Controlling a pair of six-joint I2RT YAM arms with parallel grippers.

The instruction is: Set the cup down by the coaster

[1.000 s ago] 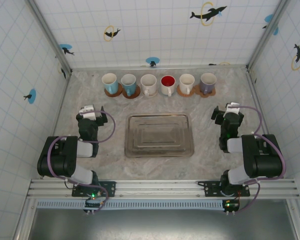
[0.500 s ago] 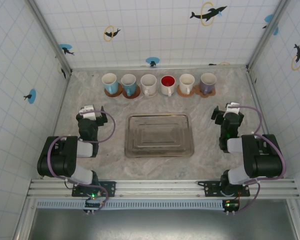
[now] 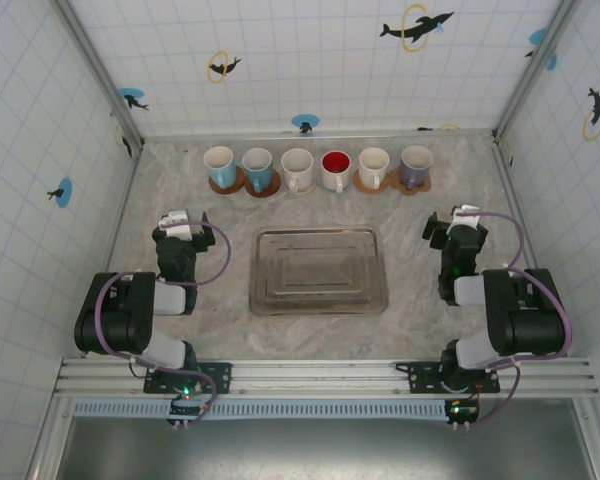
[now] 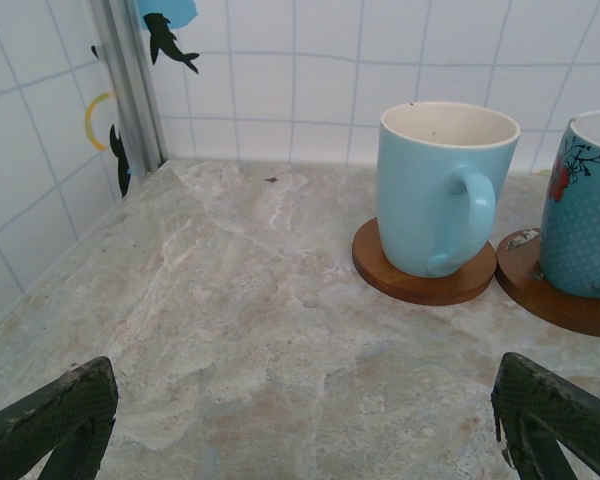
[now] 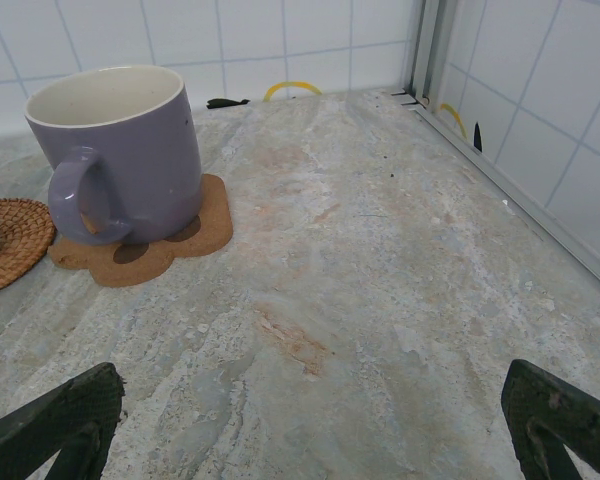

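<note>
Seen from above, a marble table sits inside white tiled walls; a rectangular metal tray lies at its centre. Along the far edge six mugs stand upright in a row, left to right: a light blue mug on a round wooden coaster; a blue patterned mug on a second wooden coaster; a white mug; a red-lined mug; a cream mug on a woven coaster; a purple mug on a cork coaster. The left gripper rests left of the tray and the right gripper right of it, both well short of the mugs. From the left wrist, the dark fingers sit at the bottom corners, spread wide with nothing between them; ahead, the light blue mug stands centred on its round wooden coaster with its handle towards the camera; the blue patterned mug, dotted and flowered, is cut off at the right edge; the two coasters nearly touch. From the right wrist, the fingertips are likewise spread wide and empty; the purple mug stands on the lobed cork coaster at the upper left, handle turned left, with the woven coaster just beside it at the frame edge.
</note>
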